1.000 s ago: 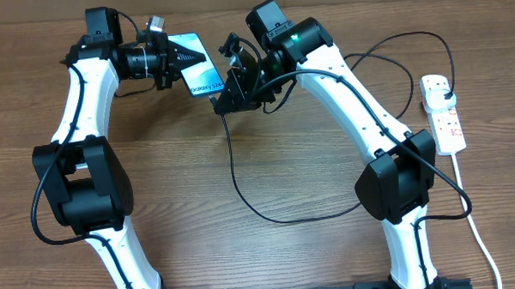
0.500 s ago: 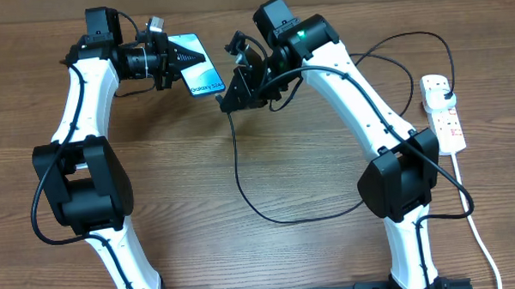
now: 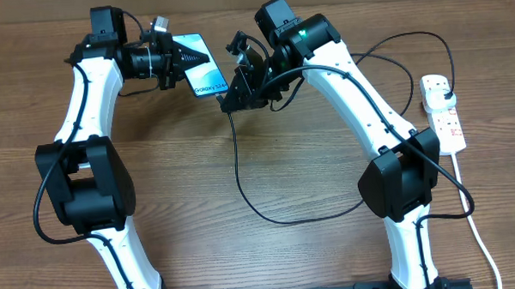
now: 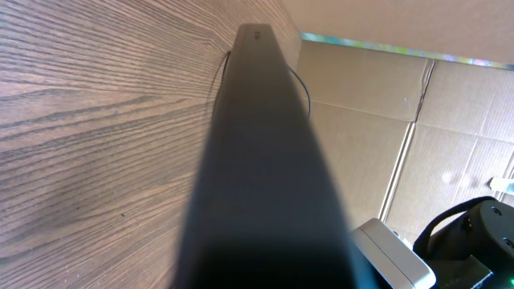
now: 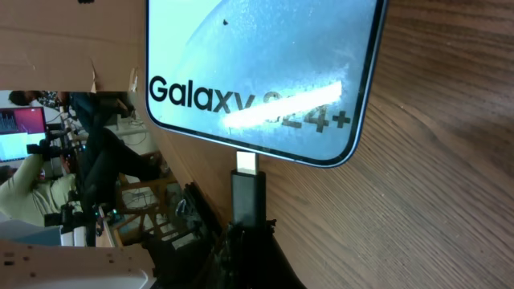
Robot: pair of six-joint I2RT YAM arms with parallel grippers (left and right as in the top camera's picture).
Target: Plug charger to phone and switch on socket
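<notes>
My left gripper [image 3: 179, 59] is shut on the phone [image 3: 200, 67], held above the table with its light-blue screen up; in the left wrist view the phone's dark edge [image 4: 261, 160] fills the frame. My right gripper [image 3: 232, 96] is shut on the charger connector [image 5: 248, 197], whose silver tip touches the phone's bottom edge [image 5: 265, 80]. The black charger cable [image 3: 268, 214] loops down across the table and back to the black plug in the socket [image 3: 443, 110], a white power strip at the right.
The socket's thick white cord [image 3: 475, 231] runs down the right side to the table's front edge. Cardboard walls [image 4: 418, 104] stand behind the table. The arms' bases sit at the front.
The left gripper and phone have shifted slightly right, toward the connector. The right gripper barely moved, then held still.
</notes>
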